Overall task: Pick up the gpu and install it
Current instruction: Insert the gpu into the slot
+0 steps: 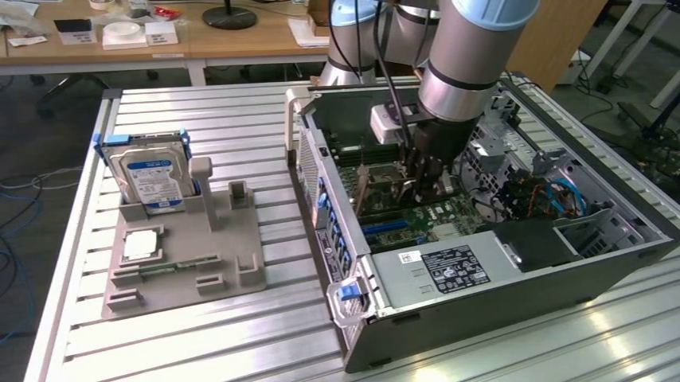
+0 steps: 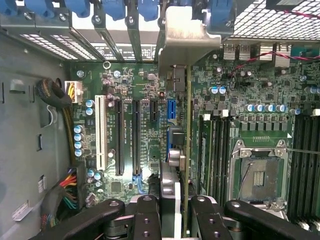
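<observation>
The gpu (image 2: 187,150) shows edge-on in the wrist view as a thin brownish board. Its silvery end bracket (image 2: 186,42) reaches up to the blue-clipped rear slot openings (image 2: 150,10) of the case. My gripper (image 2: 175,212) is shut on the card, with a black finger (image 2: 145,215) on each side of it. In the exterior view the gripper (image 1: 423,181) is lowered into the open computer case (image 1: 318,183). There it holds the gpu (image 1: 374,187) upright just above the green motherboard (image 1: 425,219). I cannot tell whether the card touches a slot.
On the motherboard are a white slot (image 2: 100,130), black slots (image 2: 120,135), a short blue slot (image 2: 171,107), memory slots (image 2: 215,145) and the CPU socket (image 2: 257,175). Cable bundles (image 2: 65,192) and the power supply (image 1: 447,270) crowd the case. A hard drive (image 1: 154,175) stands in a grey holder (image 1: 181,270).
</observation>
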